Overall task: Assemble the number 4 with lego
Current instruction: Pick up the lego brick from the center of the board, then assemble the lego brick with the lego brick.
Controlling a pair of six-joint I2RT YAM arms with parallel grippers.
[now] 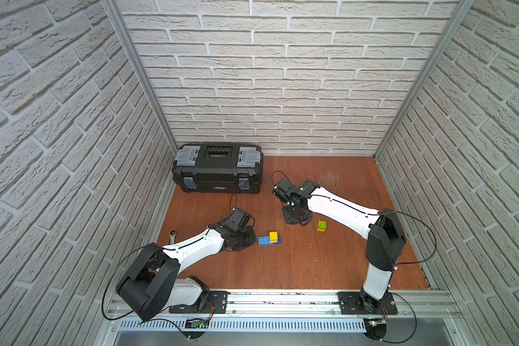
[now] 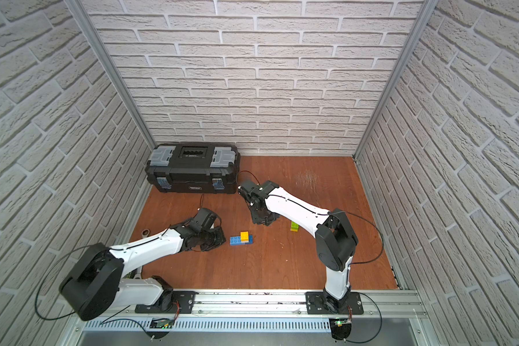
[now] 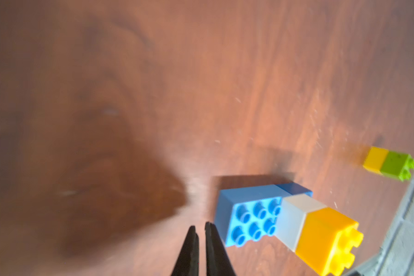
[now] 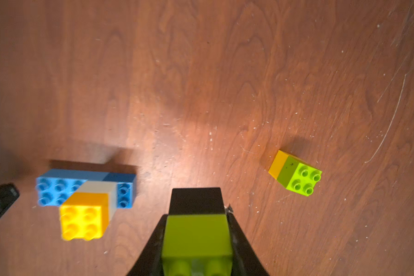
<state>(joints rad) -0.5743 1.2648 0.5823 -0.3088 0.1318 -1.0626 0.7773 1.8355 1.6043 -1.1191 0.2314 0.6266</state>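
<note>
A long light-blue lego brick [image 1: 264, 240] lies on the wooden floor with a dark blue end [image 4: 126, 191]. A white brick [image 4: 98, 188] and a yellow brick [image 1: 273, 236] are stacked on it. A lime green brick on a yellow one [image 1: 321, 225] stands apart to the right. My left gripper [image 3: 200, 229] is shut and empty, right beside the light-blue brick's [image 3: 253, 215] end. My right gripper [image 4: 196, 215] hovers behind the bricks, shut on a lime green brick [image 4: 196, 236] joined to a black brick [image 4: 196, 199]. No number 4 is in view.
A big black toolbox [image 1: 218, 167] stands at the back left against the brick wall. A metal wrench [image 1: 172, 235] lies at the left edge beside my left arm. Brick-pattern walls close three sides, and an aluminium rail [image 1: 282, 299] runs along the front.
</note>
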